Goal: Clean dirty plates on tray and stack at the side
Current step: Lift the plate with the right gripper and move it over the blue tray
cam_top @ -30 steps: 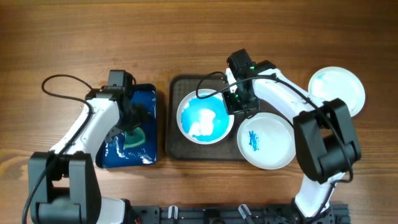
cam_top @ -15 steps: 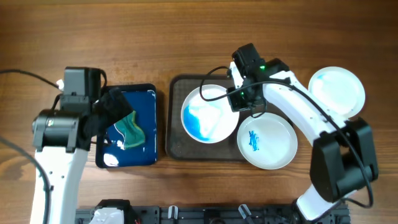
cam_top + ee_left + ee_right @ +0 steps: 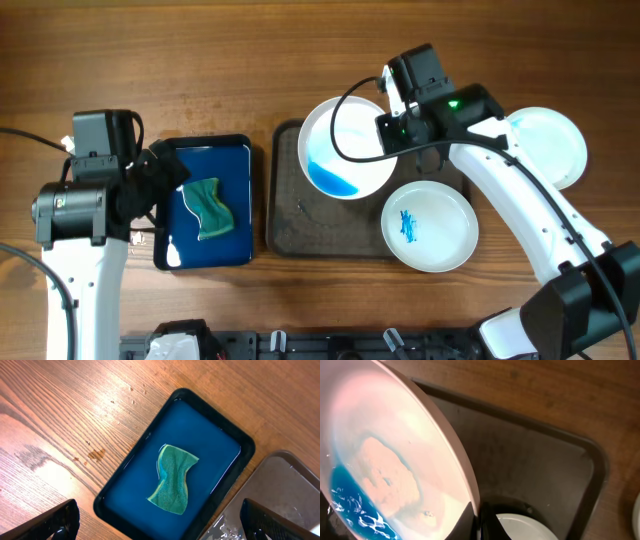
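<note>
My right gripper [image 3: 392, 128] is shut on the rim of a white plate [image 3: 348, 148] and holds it lifted and tilted over the dark brown tray [image 3: 290, 225]; blue liquid pools at the plate's low edge. In the right wrist view the plate [image 3: 395, 460] fills the left and the fingers [image 3: 481, 519] pinch its rim. A second white plate [image 3: 430, 226] with a blue smear lies at the tray's right end. A third white plate [image 3: 545, 145] lies at the far right. My left gripper [image 3: 160, 525] is open, high above a green sponge [image 3: 172, 480] in the blue-water tray [image 3: 235, 475].
The blue-water tray [image 3: 240, 200] lies left of the brown tray [image 3: 280, 490], close beside it. Cables run from both arms across the table. A black rail runs along the table's front edge [image 3: 330, 345].
My right gripper has lifted and tilted the plate up and back off the tray, and the blue liquid has run to its lower edge. My left gripper has risen.
</note>
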### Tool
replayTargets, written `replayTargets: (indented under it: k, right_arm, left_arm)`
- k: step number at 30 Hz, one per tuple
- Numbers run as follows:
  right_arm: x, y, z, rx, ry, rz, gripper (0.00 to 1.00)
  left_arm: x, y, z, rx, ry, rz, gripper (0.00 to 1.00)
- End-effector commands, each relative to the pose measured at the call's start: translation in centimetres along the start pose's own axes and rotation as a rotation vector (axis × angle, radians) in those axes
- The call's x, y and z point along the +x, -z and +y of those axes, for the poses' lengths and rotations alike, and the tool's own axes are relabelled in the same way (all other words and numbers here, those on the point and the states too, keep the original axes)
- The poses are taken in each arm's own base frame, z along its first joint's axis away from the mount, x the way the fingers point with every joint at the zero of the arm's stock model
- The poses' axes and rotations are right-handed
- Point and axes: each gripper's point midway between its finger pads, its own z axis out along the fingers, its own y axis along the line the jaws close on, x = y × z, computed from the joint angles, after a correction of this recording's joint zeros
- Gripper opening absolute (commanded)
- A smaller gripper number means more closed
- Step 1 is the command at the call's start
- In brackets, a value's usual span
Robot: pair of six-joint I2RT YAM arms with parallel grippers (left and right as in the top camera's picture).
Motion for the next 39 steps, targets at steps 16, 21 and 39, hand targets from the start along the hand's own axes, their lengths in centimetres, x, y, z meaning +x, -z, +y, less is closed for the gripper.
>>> replayTargets:
  k: [16, 21, 39]
  right_arm:
    - [-1.1, 2.5, 4.4, -0.250, -0.098, -0.023, 0.04]
    - [-0.2, 2.9, 6.1, -0.352, -0.148, 0.033, 0.04]
    - [2.6, -3.1, 14.0, -0.391, -0.001, 0.242, 0.05]
  left_arm:
    - [-1.5, -1.0, -0.5, -0.005, 0.041, -0.027, 1.00]
    - [-3.4, -1.2, 2.0, -0.039, 0.190, -0.068, 1.00]
    - [-4.6, -2.8, 5.8, -0.091, 0.341, -0.030, 1.00]
